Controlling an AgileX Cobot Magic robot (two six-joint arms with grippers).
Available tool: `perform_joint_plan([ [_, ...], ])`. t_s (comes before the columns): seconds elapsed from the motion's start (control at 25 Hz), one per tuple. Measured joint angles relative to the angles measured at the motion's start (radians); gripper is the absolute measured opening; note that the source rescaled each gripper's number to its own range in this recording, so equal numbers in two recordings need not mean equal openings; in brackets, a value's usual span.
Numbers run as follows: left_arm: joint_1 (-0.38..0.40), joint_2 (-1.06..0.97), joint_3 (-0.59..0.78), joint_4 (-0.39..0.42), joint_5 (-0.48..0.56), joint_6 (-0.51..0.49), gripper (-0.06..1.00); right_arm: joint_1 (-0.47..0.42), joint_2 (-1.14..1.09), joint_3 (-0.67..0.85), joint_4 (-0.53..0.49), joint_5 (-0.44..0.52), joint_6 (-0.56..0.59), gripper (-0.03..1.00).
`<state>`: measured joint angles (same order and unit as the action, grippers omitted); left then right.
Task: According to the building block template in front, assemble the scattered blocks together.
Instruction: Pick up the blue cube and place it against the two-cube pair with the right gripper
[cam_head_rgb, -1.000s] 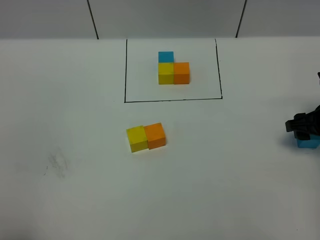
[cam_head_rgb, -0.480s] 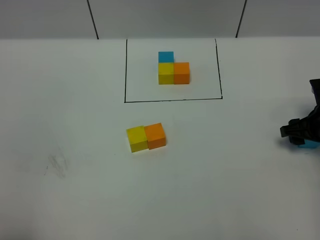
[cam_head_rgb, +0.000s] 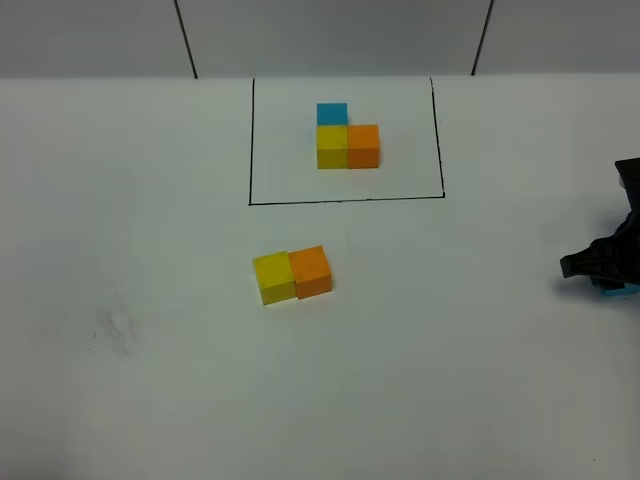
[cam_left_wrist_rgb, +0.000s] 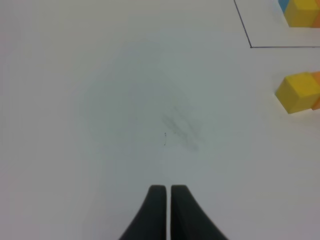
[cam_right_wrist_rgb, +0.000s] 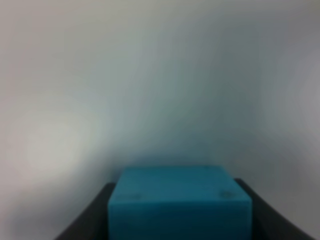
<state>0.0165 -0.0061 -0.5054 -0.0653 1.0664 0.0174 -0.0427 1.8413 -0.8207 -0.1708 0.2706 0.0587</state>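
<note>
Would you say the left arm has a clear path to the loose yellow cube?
Probably yes: only bare table lies between the left hand and the yellow cube, though the shut hand must open first.

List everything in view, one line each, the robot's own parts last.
table: 1, white; under everything.
black frame: 1, black; drawn at far middle.
template cubes: 3, blue, yellow, orange; L-shape inside the frame.
yellow cube: 1, yellow; mid-table.
orange cube: 1, orange; touching the yellow cube's right side.
blue cube: 1, light blue; right edge.
smudge: 1, grey; near left.
left gripper: 1, black; shut, above bare table, smudge ahead.
right gripper: 1, black; closed on the blue cube, holding it.
</note>
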Motion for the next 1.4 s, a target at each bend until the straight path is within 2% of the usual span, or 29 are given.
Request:
perform_joint_plan([
  [0.32, 0.0, 0.0, 0.0, 0.0, 0.0, 0.0, 0.0, 0.039, -0.077, -0.009, 0.005, 0.038, -0.005, 0.46],
  [0.44, 0.0, 0.0, 0.0, 0.0, 0.0, 0.0, 0.0, 0.066, -0.137, -0.06, 0.009, 0.121, -0.006, 0.46],
  [0.68, 0.0, 0.0, 0.0, 0.0, 0.0, 0.0, 0.0, 0.149, -0.224, -0.224, 0.011, 0.35, -0.006, 0.46],
  [0.96, 0.0, 0.0, 0.0, 0.0, 0.0, 0.0, 0.0, 0.324, -0.263, -0.451, 0.011, 0.556, -0.027, 0.46],
  [1.08, 0.0, 0.0, 0.0, 0.0, 0.0, 0.0, 0.0, 0.412, -0.263, -0.528, 0.016, 0.617, -0.034, 0.46],
  [1.24, 0.0, 0.0, 0.0, 0.0, 0.0, 0.0, 0.0, 0.512, -0.267, -0.571, 0.035, 0.638, -0.059, 0.46],
  [1.4, 0.0, 0.0, 0.0, 0.0, 0.0, 0.0, 0.0, 0.608, -0.267, -0.576, 0.122, 0.635, -0.143, 0.46],
])
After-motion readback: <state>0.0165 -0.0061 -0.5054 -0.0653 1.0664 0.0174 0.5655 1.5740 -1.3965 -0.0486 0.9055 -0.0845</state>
